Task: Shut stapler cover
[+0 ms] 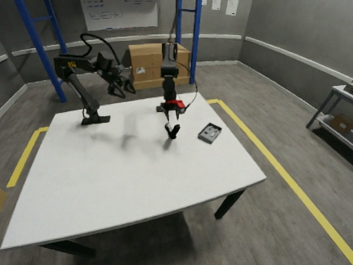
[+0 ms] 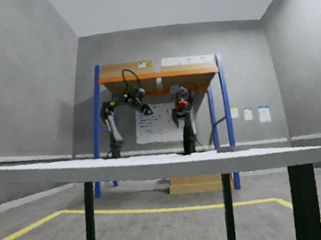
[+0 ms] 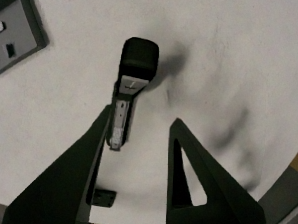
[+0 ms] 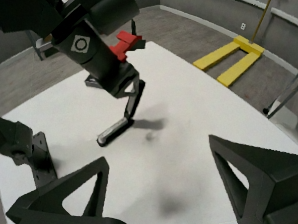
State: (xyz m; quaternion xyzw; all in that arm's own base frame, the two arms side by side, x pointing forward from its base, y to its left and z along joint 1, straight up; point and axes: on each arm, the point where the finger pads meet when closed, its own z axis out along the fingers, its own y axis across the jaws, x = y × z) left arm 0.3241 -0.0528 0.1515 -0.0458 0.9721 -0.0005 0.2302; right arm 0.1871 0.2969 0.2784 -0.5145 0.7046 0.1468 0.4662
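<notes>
The black stapler [image 1: 172,130] rests open on the white table, right under my left gripper [image 1: 172,117]. In the left wrist view the stapler [image 3: 131,86] lies below and between the spread fingers, with a pale metal strip [image 3: 120,117] showing along its length. I cannot tell whether the fingers touch it. The left gripper is open. The right wrist view shows the stapler [image 4: 119,125] open in a V, one half lying on the table and the other sticking up toward the left gripper [image 4: 132,92]. My right gripper [image 1: 122,87] is open and empty, raised above the table's far edge.
A grey tray [image 1: 210,132] lies on the table to the right of the stapler; it also shows in the left wrist view [image 3: 16,26]. Cardboard boxes [image 1: 153,65] and blue rack posts stand behind the table.
</notes>
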